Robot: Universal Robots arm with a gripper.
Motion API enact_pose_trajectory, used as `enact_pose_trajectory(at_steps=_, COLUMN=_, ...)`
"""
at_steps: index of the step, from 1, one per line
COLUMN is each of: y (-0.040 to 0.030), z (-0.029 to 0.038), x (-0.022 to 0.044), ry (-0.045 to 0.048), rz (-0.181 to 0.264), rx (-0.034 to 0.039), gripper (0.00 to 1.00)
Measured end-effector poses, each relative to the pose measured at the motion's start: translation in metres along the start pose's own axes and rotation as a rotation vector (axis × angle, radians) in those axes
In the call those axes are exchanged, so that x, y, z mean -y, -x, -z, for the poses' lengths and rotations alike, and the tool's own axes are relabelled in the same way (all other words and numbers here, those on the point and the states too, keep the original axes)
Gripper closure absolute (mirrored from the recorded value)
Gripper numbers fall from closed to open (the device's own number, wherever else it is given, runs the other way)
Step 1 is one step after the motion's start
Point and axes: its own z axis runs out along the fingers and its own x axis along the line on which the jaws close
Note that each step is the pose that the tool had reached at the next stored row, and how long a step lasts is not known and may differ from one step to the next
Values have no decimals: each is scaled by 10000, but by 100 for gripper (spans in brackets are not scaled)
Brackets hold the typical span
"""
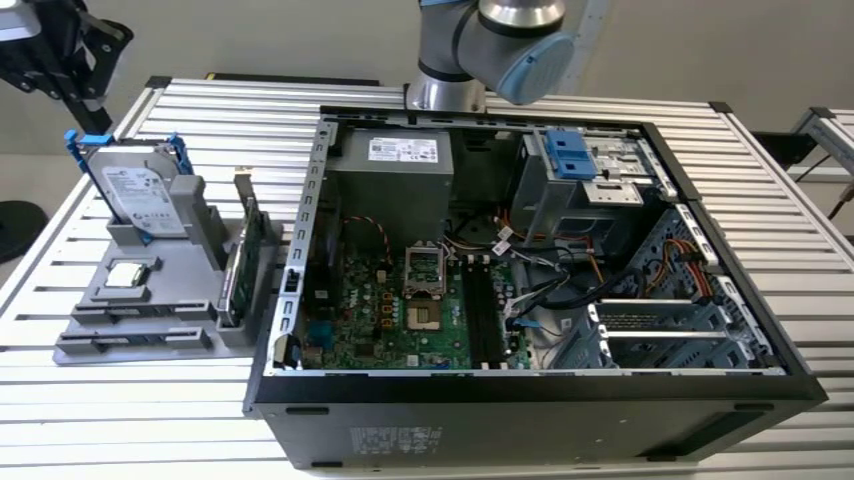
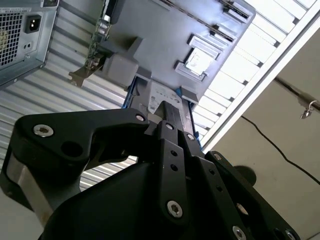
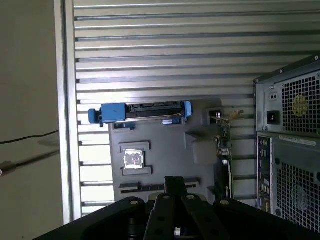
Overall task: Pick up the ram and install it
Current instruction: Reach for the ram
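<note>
Slatted metal table (image 1: 134, 425), exterior view: open computer case (image 1: 534, 410) in the centre, grey holder (image 1: 80, 352) at 9 o'clock of it. The holder carries a hard drive (image 1: 140, 195), green card (image 1: 238, 280) and chip (image 1: 127, 275). Ram (image 1: 118, 314) looks like the dark strip edge-on in the slot at 6 o'clock of the chip; not certain. Claw (image 3: 175, 181) hangs over the holder in both wrist views, fingers pressed together, pinching nothing.

hard drive label (image 1: 134, 190), power supply label (image 1: 400, 150); no print legible
</note>
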Motion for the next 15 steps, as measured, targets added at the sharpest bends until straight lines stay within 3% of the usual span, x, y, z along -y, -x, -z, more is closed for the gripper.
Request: enact_pose_trajectory(at_steps=15, y=10, z=10, x=202, ry=0, rz=20, rx=-5, gripper=100)
